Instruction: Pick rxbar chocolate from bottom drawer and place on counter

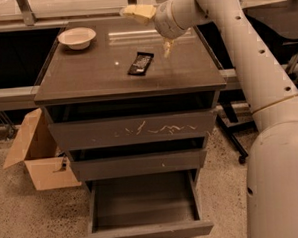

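The rxbar chocolate point(140, 63), a flat black bar with white lettering, lies on the counter point(86, 76) right of centre, free of the gripper. My gripper point(152, 29) hangs just above and behind the bar. It is open and empty, with one pale finger point(137, 12) pointing left and the other point(167, 47) pointing down beside the bar. The bottom drawer point(145, 231) is pulled out at the foot of the cabinet, and its interior shows nothing inside.
A white bowl point(77, 37) sits at the counter's back left corner. An open cardboard box point(38, 159) stands on the floor left of the cabinet. The scratched top drawer point(134, 129) and the middle drawer point(136, 164) are slightly ajar. My arm point(268, 109) fills the right side.
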{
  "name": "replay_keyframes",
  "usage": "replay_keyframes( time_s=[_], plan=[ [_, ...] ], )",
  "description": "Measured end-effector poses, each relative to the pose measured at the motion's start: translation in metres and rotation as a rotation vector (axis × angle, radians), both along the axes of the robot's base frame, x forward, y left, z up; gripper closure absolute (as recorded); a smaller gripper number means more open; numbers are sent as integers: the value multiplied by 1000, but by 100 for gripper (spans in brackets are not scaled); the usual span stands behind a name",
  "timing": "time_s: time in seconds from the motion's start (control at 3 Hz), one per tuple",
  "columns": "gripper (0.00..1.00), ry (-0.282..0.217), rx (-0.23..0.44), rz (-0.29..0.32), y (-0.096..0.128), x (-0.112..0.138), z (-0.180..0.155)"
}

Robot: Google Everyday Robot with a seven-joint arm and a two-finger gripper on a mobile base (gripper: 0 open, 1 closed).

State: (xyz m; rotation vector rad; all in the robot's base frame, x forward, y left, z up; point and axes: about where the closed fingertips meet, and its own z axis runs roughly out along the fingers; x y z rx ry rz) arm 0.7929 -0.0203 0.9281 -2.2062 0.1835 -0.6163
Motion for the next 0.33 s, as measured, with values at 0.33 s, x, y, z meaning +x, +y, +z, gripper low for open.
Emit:
replay_keyframes(
  time_s=[0.33],
  plan=[
    [0,0,0,0,0,0,0]
  ],
)
